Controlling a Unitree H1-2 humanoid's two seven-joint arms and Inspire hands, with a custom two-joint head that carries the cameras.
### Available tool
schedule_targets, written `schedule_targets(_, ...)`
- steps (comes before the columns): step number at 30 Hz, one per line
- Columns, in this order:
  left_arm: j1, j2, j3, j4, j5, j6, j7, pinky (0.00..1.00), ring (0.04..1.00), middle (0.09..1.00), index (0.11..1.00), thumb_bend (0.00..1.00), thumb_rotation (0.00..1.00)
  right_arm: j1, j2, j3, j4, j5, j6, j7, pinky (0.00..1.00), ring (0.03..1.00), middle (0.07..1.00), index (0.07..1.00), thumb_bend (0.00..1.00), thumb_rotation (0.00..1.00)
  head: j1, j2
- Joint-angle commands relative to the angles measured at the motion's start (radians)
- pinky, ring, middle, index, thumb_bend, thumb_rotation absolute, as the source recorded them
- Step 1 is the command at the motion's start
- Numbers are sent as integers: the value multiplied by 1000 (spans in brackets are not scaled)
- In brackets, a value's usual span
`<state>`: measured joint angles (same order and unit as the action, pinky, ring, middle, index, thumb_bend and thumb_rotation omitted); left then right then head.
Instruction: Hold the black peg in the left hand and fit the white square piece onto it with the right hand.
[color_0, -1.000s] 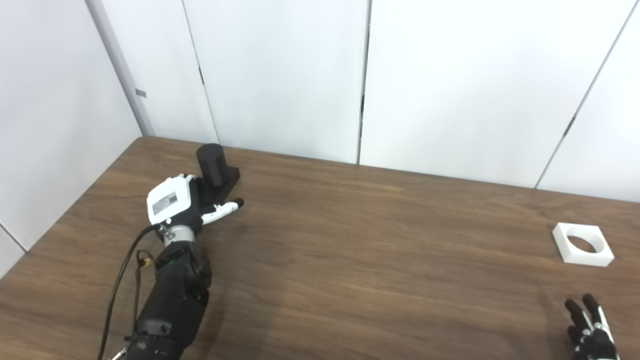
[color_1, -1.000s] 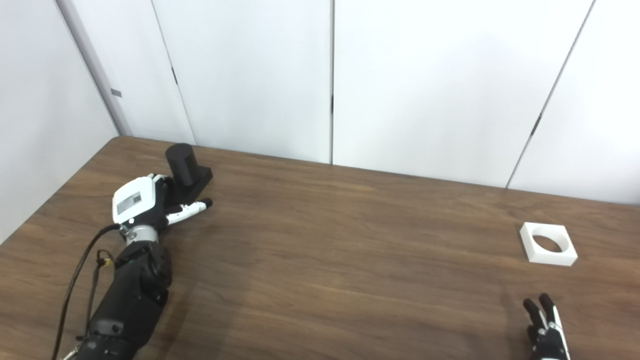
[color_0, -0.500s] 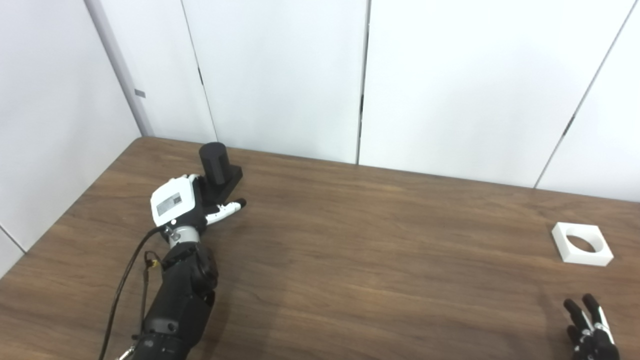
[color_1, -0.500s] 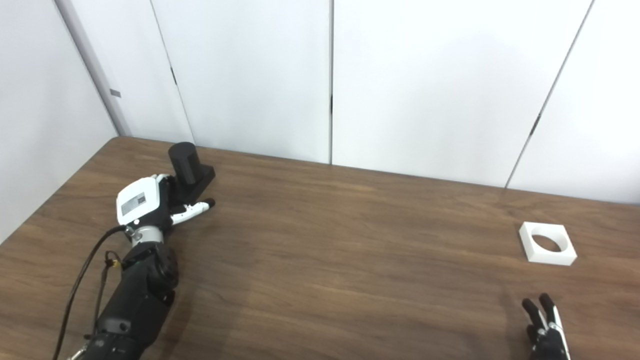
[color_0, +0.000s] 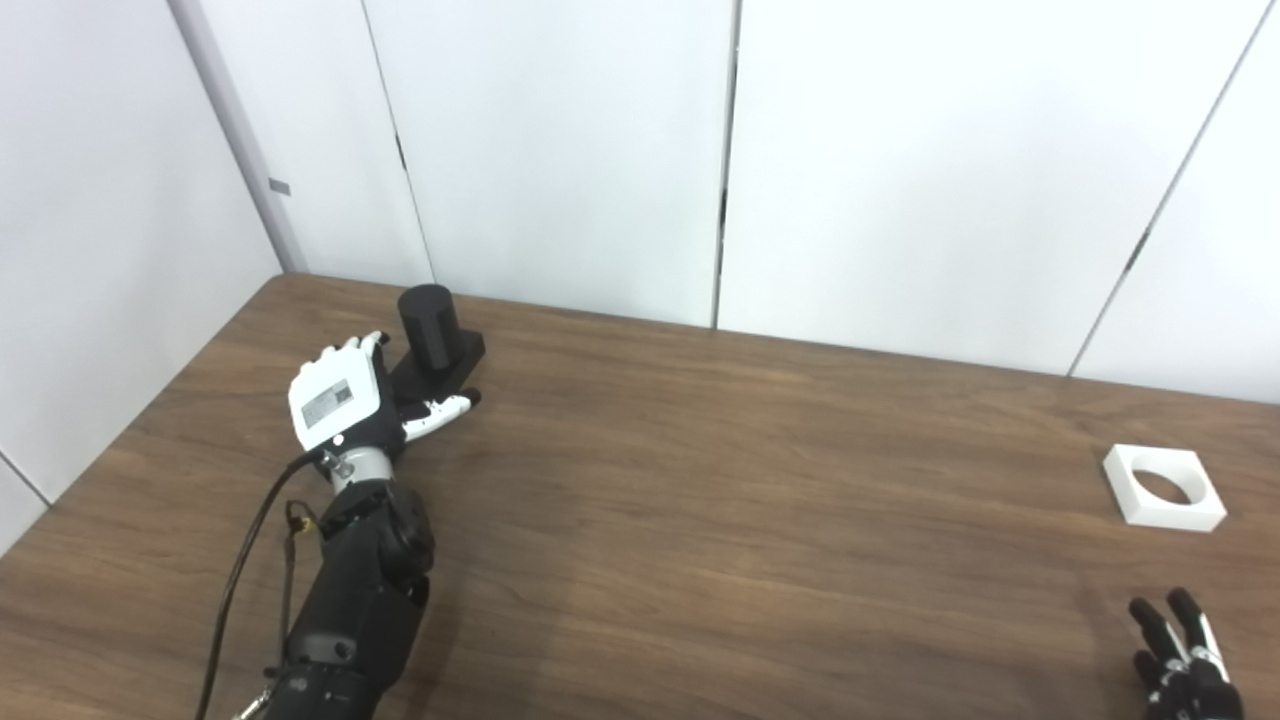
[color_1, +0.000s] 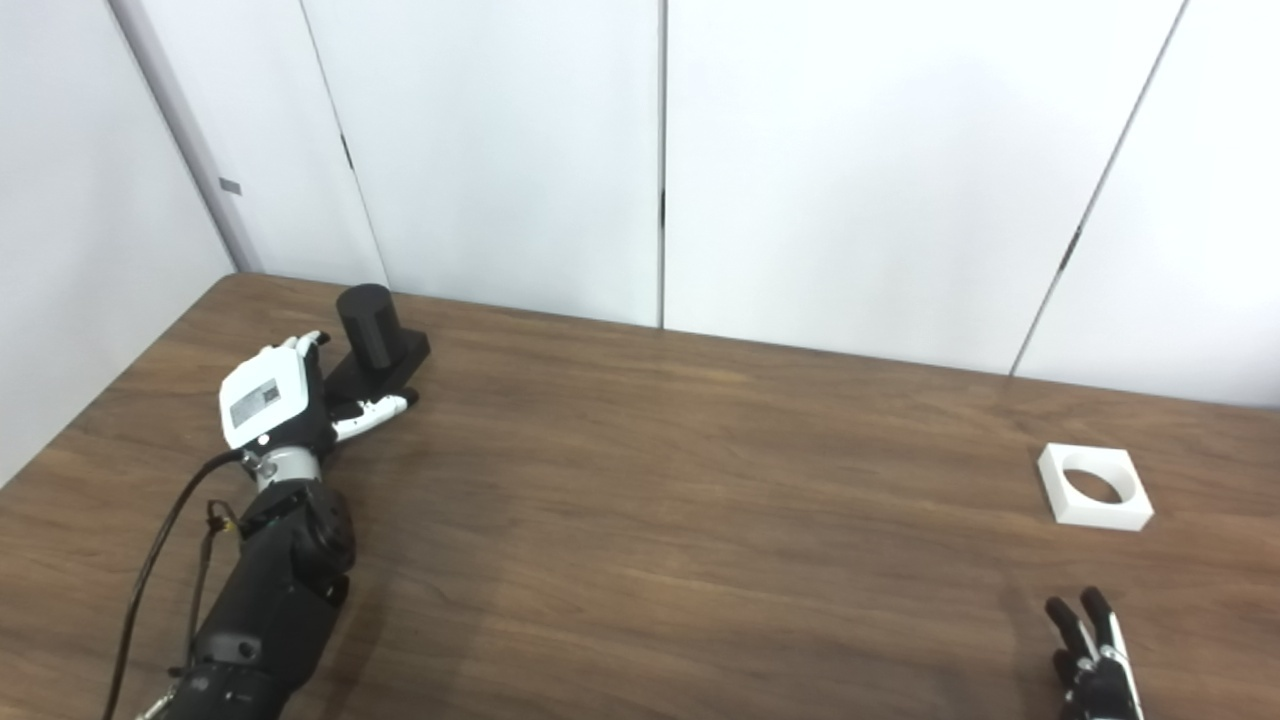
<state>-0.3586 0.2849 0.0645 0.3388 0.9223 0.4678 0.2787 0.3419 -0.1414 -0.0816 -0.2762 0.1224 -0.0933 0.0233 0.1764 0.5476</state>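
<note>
Wooden table (color_0: 700, 480), white wall panels (color_0: 560, 150)

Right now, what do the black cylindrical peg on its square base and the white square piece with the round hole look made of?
Black cylindrical peg: likely matte plastic, dull uniform black, no glint. White square piece: probably plastic too, flat white, crisp edges, possibly printed.

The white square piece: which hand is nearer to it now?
The right hand. It is just in front of the white square piece, apart from it. The left hand is far across the table, beside the black peg.
</note>
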Motion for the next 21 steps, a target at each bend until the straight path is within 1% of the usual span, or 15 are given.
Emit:
schedule_targets(1, -51, 23, 1, -29, 5, 1, 51, 936, 917, 898, 864, 895, 593, 3, -4, -8, -4, 5, -4, 11, 1000, 1000, 938, 992, 636, 1000, 1, 0)
schedule_targets(6, -67, 30, 12, 19, 12, 2, 54, 931, 912, 890, 852, 901, 607, 3, -5, -10, 3, 5, -14, 14, 1000, 1000, 930, 988, 655, 1000, 2, 1)
schedule_targets(9, -76, 32, 17, 38, 19, 2, 34, 934, 922, 893, 840, 904, 610, 4, -3, -11, 0, 0, -12, 14, 1000, 1000, 928, 981, 659, 1000, 3, 1)
schedule_targets(10, -79, 34, 17, 45, 27, 2, 30, 923, 920, 888, 820, 908, 618, 4, -3, -11, -1, 3, -11, 16, 1000, 1000, 933, 984, 667, 1000, 4, 2)
schedule_targets(14, -87, 36, 20, 58, 68, 2, -9, 924, 929, 893, 804, 899, 643, 4, -4, -11, 1, 9, -14, 24, 1000, 1000, 942, 994, 667, 1000, 5, 2)
schedule_targets(18, -94, 35, 24, 69, 93, 2, -20, 905, 921, 883, 769, 897, 644, 4, -4, -13, 3, 12, -17, 29, 1000, 1000, 947, 1000, 671, 1000, 4, 3)
schedule_targets(21, -101, 38, 23, 80, 109, 2, -34, 906, 921, 885, 778, 900, 664, 2, 1, -15, 1, 11, -19, 28, 1000, 1000, 938, 990, 663, 1000, 4, 3)
